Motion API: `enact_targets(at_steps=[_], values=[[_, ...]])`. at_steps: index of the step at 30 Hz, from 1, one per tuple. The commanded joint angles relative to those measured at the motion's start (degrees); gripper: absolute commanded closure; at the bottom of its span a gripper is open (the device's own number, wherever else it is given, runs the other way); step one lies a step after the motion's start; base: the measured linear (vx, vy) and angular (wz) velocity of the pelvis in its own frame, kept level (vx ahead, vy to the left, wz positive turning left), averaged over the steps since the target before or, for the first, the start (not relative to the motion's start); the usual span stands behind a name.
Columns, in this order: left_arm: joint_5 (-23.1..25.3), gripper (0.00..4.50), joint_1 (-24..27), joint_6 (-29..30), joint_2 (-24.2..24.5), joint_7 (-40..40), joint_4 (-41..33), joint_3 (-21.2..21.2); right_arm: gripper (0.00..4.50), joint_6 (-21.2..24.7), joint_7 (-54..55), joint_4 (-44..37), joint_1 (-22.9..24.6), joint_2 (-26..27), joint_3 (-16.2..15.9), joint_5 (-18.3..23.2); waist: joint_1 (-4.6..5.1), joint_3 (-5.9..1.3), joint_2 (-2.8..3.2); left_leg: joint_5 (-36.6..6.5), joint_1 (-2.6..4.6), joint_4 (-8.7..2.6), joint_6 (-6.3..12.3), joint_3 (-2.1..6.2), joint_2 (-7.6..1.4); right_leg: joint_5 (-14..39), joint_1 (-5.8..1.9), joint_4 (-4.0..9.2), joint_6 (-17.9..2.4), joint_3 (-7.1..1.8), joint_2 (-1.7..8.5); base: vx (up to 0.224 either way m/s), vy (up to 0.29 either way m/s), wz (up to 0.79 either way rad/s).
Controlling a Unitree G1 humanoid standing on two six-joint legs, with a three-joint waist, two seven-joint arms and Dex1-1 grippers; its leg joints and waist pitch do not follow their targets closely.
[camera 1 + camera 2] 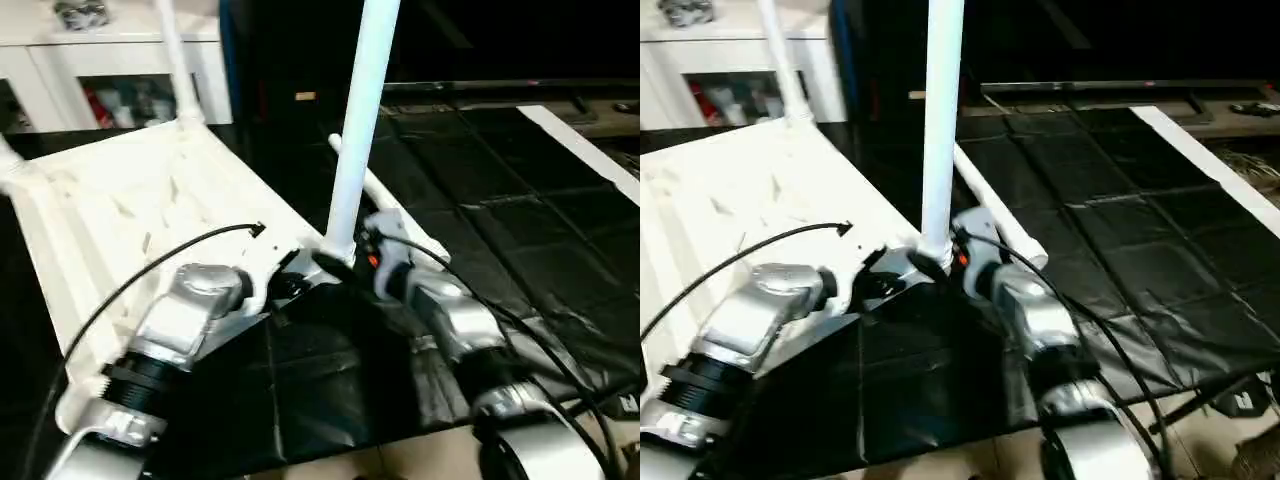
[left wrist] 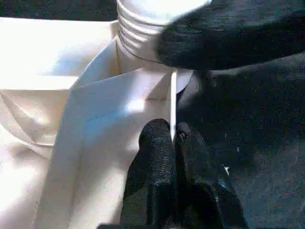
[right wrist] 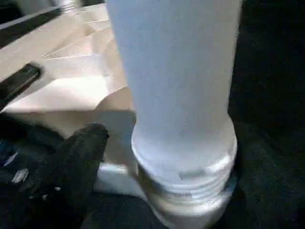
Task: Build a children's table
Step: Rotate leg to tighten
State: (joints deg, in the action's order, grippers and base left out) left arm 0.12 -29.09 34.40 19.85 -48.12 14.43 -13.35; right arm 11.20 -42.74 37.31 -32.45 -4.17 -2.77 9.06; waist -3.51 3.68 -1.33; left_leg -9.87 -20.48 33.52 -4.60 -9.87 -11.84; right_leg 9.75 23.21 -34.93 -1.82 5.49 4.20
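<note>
The white table top (image 1: pixel 150 210) lies upside down, ribbed underside up, on a black sheet (image 1: pixel 520 230) that covers the work table, its near right corner between the two silver forearms. A long white leg (image 1: pixel 358 130) stands upright in the round socket at that corner, its threaded base sitting partly in the socket, with several thread rings still showing above the rim in the wrist views. A second leg (image 1: pixel 175 60) rises from the far corner of the top, and another one (image 1: pixel 385 205) lies flat on the sheet just beyond the standing leg. The left gripper (image 2: pixel 172 138) holds the thin side wall of the table top right beside the socket, its two black fingers pinched together on the wall's edge. The right gripper (image 1: pixel 345 262) sits at the foot of the standing leg; one black finger (image 3: pixel 78 157) shows beside the threaded base, and its fingers are apart, not clamped on the leg. A white glass-door cabinet (image 1: pixel 100 70) stands behind the table top's far edge.
</note>
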Motion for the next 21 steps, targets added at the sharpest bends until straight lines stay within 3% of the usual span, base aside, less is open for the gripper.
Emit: enact_targets(at_steps=[1,2,3,10,15,16,18,21], values=[[-0.52,4.5,-2.61,-3.42,1.25,-2.12,-0.59,0.13,0.07,1.67,-5.07,-3.33,1.94,-1.16,-2.48,1.04,-0.43,-3.89,1.08,-14.64,0.42,-3.91,1.32,0.39,-1.31,17.74,-3.1,5.07,-9.07,-3.19,3.87,0.0,0.0,0.0],[-0.28,4.5,-2.34,-5.24,3.26,-5.05,-0.27,-1.17,0.07,2.12,-8.57,-6.22,3.77,-4.03,-3.24,1.35,-0.49,-3.94,0.87,-14.75,0.43,-3.89,1.29,0.45,-1.27,17.81,-3.19,5.02,-8.91,-3.15,3.8,0.0,0.0,0.0],[-0.27,4.5,-2.32,-5.3,3.33,-5.15,-0.27,-1.24,0.07,2.12,-8.66,-6.27,3.81,-4.1,-3.24,1.34,-0.64,-4.03,1.18,-14.76,0.47,-3.89,1.12,0.44,-1.33,16.84,-3.18,4.9,-8.97,-3.24,3.8,0.0,0.0,0.0],[-1.43,4.5,-0.52,-9.72,6.27,-12.1,-0.88,-3.52,0.07,2.54,-18.1,-10.1,5.48,-10.76,-3.5,2.64,-1.47,-4.08,1.09,-14.34,0.6,-3.76,1.13,0.38,-1.46,16.33,-3.15,4.79,-10.05,-3.25,3.93,0.0,0.0,0.0],[-2.85,4.5,0.6,-12.21,7.83,-16.51,-2.11,-4.92,0.07,3.54,-21.9,-11.24,4.77,-13.44,-3.85,3.72,-2.37,-4.13,1.1,-13.58,0.54,-3.76,1.05,0.33,-1.5,15.58,-3.23,4.58,-10.26,-3.22,4.02,0.0,0.0,0.0],[-3.34,4.5,1.2,-13.27,8.91,-19.43,-2.92,-6.02,0.07,3.86,-25.02,-11.16,3.96,-14.54,-4.56,3.94,-2.4,-4.14,0.63,-13.44,0.46,-3.75,1.14,0.28,-1.49,15.64,-3.25,4.6,-10.22,-3.21,3.98,0.0,0.0,0.0],[-3.32,4.5,1.37,-13.75,9.37,-20.37,-3.14,-6.47,0.07,3.96,-26.12,-11.16,3.72,-14.91,-4.98,3.88,-2.85,-4.06,0.96,-13.8,0.66,-3.75,1.25,0.23,-1.65,16.51,-3.02,4.68,-10.16,-3.24,4.04,0.0,0.0,0.0],[-2.73,4.5,1.6,-15.89,11.01,-23.16,-2.9,-7.79,0.07,2.99,-29.32,-10.88,2.82,-16.04,-7.14,2.7,-3.09,-3.93,0.93,-14.98,0.86,-3.82,1.0,0.22,-1.66,18.26,-2.84,4.77,-9.98,-3.18,4.0,0.0,0.0,0.0]])
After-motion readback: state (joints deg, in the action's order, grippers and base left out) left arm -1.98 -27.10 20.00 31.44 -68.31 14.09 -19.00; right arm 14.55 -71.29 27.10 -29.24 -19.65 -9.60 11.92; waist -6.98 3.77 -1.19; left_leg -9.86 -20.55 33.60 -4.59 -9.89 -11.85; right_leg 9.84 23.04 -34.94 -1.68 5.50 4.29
